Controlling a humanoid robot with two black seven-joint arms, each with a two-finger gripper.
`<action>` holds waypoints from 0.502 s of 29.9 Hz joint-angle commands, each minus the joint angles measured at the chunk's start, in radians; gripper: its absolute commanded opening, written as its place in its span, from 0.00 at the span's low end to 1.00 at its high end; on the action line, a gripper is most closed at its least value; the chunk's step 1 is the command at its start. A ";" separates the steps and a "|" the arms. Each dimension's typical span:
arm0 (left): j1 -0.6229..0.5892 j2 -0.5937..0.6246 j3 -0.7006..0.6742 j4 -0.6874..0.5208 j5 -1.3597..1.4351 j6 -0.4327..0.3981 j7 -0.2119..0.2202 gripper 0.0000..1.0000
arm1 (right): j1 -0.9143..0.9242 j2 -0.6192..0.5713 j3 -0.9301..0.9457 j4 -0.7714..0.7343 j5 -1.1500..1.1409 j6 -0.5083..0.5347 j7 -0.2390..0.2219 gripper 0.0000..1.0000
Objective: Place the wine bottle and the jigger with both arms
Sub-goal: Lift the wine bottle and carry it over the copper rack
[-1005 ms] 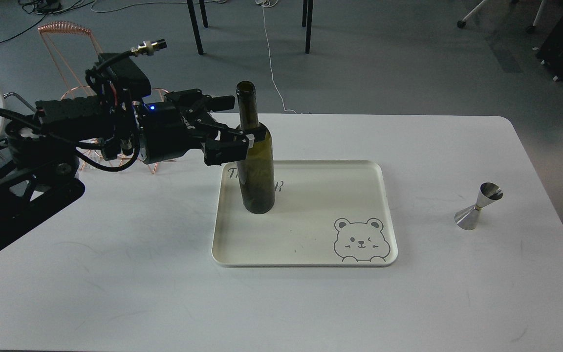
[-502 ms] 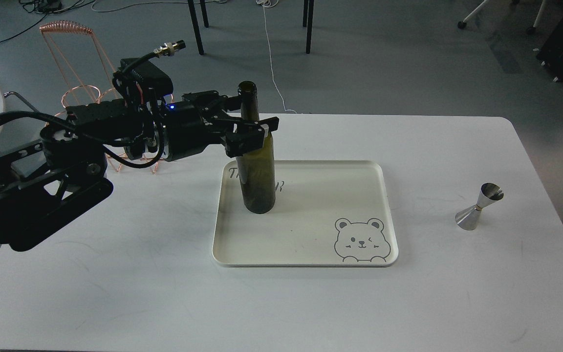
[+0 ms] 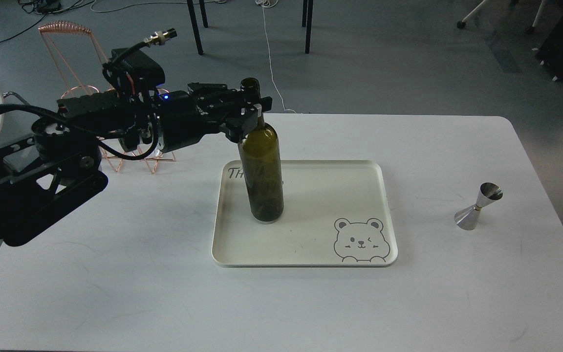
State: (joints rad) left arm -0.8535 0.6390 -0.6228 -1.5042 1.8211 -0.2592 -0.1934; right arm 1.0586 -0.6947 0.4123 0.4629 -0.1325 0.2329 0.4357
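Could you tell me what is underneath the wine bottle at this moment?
The wine bottle stands over the cream tray, near its left side, in the left gripper. Dark lettering on the tray shows beside it; the bottle hides the rest. Whether its base touches is unclear.

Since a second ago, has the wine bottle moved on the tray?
Yes. The wine bottle has shifted slightly right and nearer, toward the tray's bear drawing.

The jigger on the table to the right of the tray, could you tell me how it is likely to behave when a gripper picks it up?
The jigger looks like polished steel, so it is probably rigid and rather slippery between fingers. Its narrow waist seems the natural place to grip. It stands upright on the table, so a sideways nudge may well tip it, and its cone shape would likely let it roll in an arc.
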 commanded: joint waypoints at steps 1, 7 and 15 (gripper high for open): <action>-0.025 0.048 -0.057 -0.008 -0.048 -0.002 -0.004 0.14 | 0.001 -0.002 -0.001 0.000 -0.001 0.000 0.000 0.97; -0.100 0.208 -0.066 -0.010 -0.183 0.001 -0.027 0.14 | 0.001 -0.008 -0.003 0.000 -0.001 0.002 0.000 0.97; -0.205 0.323 -0.052 0.094 -0.221 0.001 -0.073 0.14 | 0.001 -0.003 -0.001 0.000 -0.001 0.002 0.000 0.97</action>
State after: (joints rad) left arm -1.0354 0.9384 -0.6808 -1.4503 1.5888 -0.2580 -0.2641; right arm 1.0601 -0.7030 0.4106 0.4631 -0.1334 0.2348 0.4358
